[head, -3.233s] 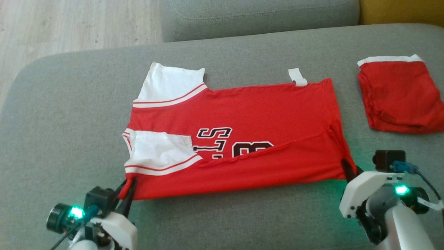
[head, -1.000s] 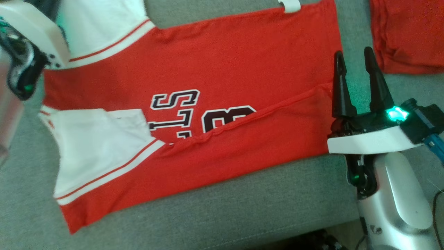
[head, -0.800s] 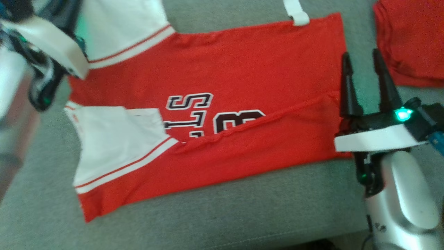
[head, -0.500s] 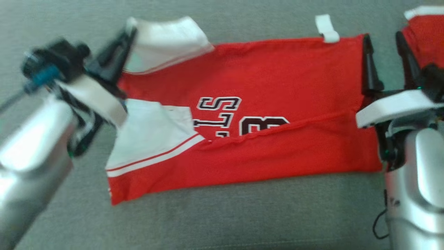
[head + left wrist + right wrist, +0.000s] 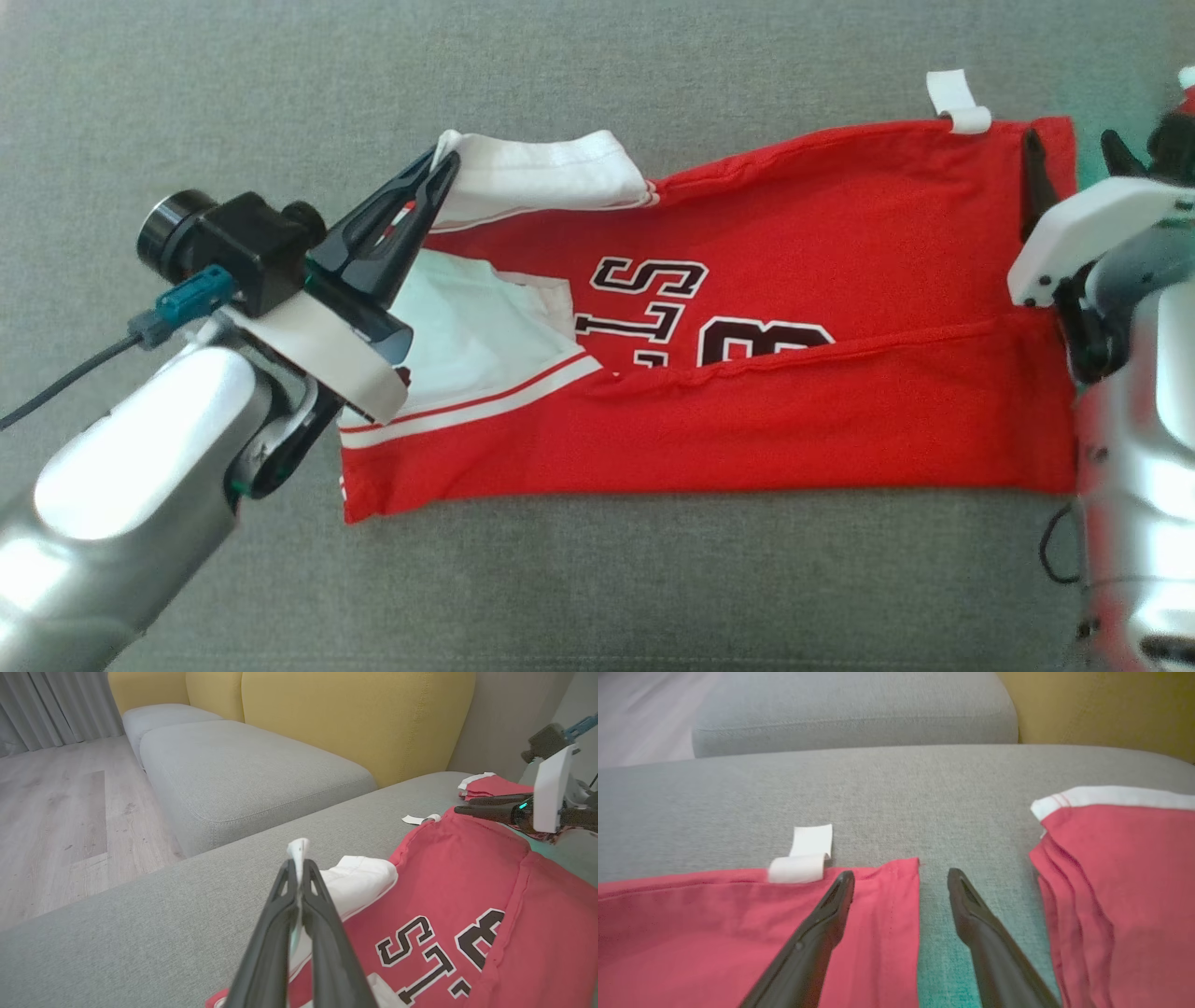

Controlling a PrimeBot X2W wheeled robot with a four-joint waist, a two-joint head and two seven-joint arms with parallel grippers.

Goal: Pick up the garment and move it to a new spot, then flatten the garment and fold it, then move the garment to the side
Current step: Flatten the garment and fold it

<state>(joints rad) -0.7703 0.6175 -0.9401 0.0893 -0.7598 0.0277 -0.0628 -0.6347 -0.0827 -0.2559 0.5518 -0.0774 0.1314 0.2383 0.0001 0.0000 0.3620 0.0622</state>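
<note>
Red jersey cloth with white sleeves: we see the garment lying lengthwise across the grey sofa cushion, its near long edge folded over so that the black lettering is partly covered. The left gripper is clamped tight on the edge of the far white sleeve and holds that edge raised off the cushion; in the left wrist view a sliver of white cloth pokes out past the closed fingertips. The right gripper stands at the opposite end with its jaws spread wide and nothing between them, one finger over the garment's far hem corner and the other over bare cushion. We cannot tell whether that finger touches the cloth. A white label sticks out from the far edge just beside this corner. A second folded red piece with white trim lies near, apart from the garment. A yellow backrest rises behind.
</note>
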